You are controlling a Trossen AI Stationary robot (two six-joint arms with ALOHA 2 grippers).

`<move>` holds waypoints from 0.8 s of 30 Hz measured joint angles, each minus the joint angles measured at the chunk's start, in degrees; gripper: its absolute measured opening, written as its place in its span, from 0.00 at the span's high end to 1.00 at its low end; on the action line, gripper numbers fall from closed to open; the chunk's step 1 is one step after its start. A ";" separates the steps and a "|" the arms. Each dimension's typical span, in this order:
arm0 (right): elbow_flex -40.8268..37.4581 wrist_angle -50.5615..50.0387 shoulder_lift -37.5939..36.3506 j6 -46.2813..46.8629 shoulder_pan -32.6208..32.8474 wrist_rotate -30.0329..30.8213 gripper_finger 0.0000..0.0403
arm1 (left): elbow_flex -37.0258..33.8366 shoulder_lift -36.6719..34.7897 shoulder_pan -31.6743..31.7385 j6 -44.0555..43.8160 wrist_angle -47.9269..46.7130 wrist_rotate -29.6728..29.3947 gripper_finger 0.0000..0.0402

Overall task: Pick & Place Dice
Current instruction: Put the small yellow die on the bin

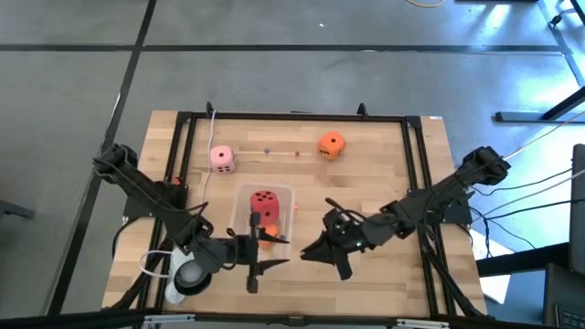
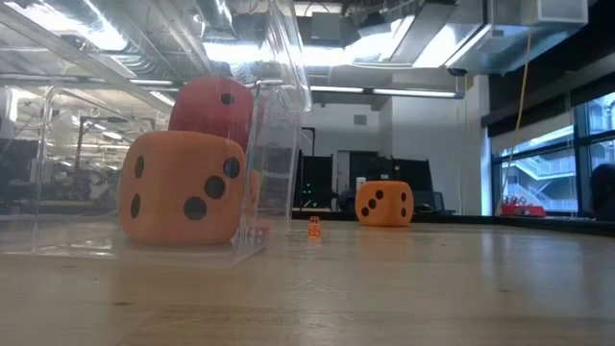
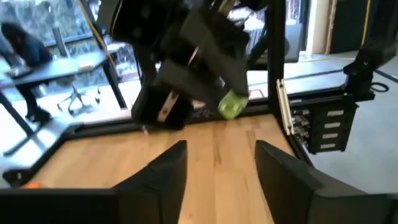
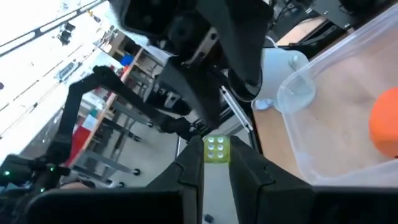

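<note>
Here, orange die (image 1: 266, 239) beside left end effector (image 1: 253, 262)

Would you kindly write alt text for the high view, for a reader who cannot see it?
A clear plastic bin at the middle of a wooden table holds a red die and an orange die. A pink die and another orange die lie beyond it. The left gripper and the right gripper flank the bin's near end.
</note>
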 joint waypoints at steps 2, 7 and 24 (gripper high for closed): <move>0.00 0.80 0.04 0.73 -0.26 -0.40 0.88 | 0.02 0.39 0.00 2.26 1.78 0.54 0.50; 0.00 2.68 0.06 1.37 -1.04 -0.88 0.88 | 0.03 1.37 0.62 5.83 5.59 1.12 0.42; 0.00 4.54 0.06 1.37 -1.97 -0.88 0.88 | 0.04 2.69 2.40 9.75 13.39 2.98 0.40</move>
